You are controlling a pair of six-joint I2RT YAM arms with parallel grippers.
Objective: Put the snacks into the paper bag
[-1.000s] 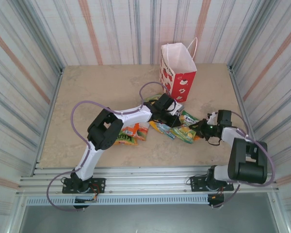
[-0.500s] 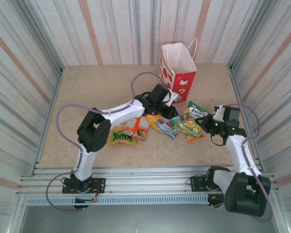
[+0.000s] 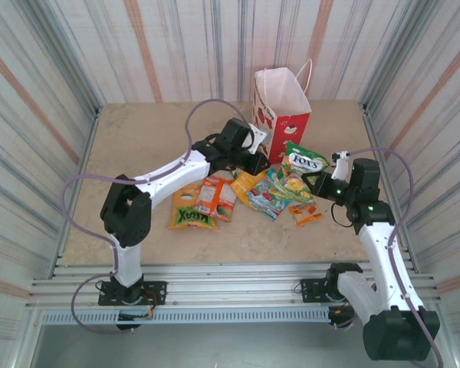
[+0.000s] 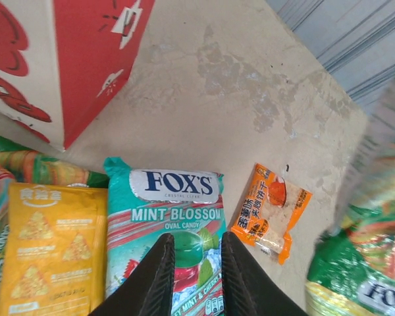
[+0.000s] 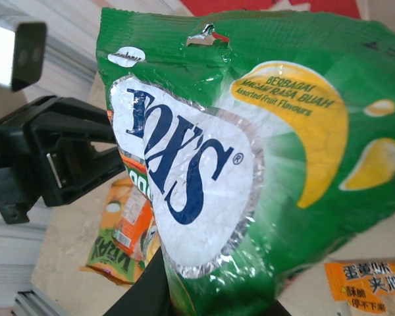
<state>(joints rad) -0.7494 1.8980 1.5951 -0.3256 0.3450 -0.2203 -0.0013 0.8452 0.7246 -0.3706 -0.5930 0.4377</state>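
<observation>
Right jaws, pinching the green FOX'S packet (image 3: 305,161) aloft just beside the paper bag (image 3: 285,126), should clear the bag's rim and centre over its mouth before release; left jaws hover narrowly parted and empty by the bag's base.

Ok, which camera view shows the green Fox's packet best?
The right wrist view: the green Fox's packet is close, its logo readable. The top external view shows it small, near the paper bag. The left wrist view catches a blurred part at its right edge.
</observation>
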